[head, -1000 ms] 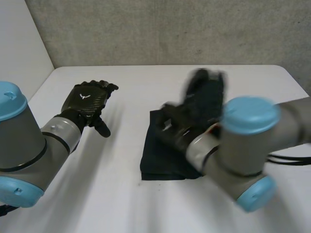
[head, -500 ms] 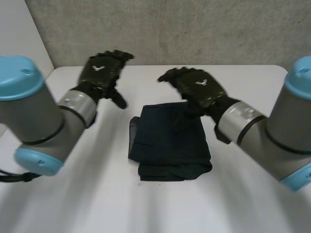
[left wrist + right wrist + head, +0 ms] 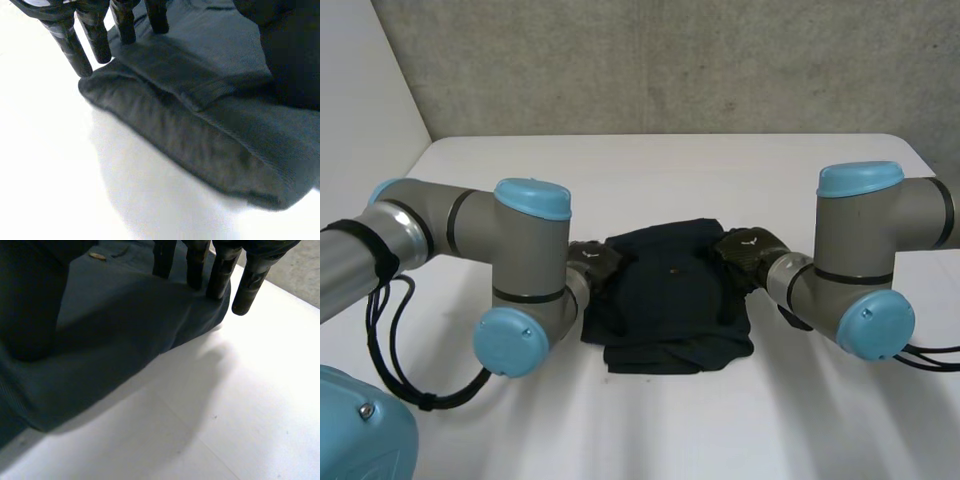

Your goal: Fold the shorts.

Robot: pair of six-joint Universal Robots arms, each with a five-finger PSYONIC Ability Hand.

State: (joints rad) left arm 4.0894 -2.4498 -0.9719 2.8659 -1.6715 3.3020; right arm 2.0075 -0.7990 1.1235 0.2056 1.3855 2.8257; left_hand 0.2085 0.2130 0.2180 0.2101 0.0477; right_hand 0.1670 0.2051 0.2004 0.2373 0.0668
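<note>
Shorts [image 3: 670,305]: dark navy, folded, mid-table on white table [image 3: 620,170], btwn the two hands. Near edge shows stacked layers, w/ the lowest layer sticking out a little toward the camera. Far part lies fairly flat w/ a nearly straight, slightly slanted edge. Small tan speck [image 3: 672,268] on the top layer.

L hand [image 3: 592,262]: at the shorts' left edge, touching cloth. Wrist view: fingers [image 3: 70,47] straight, not curled. Two tips sit just beside the folded edge over the table, the others on the cloth. Hand open, laid against the cloth, no grip. Big dark blurred shape beside the fingers, over the cloth; can't tell what it is.

R hand [image 3: 745,250]: at the shorts' right edge, opposite the L hand. Wrist view: fingers [image 3: 250,287] straight. Outermost tip is just off the cloth edge over the table, the rest on the cloth. Open too, pressing, not pinching.

Both forearms low over the table, elbows out to the sides. Grey concrete wall [image 3: 670,60] behind the table.
</note>
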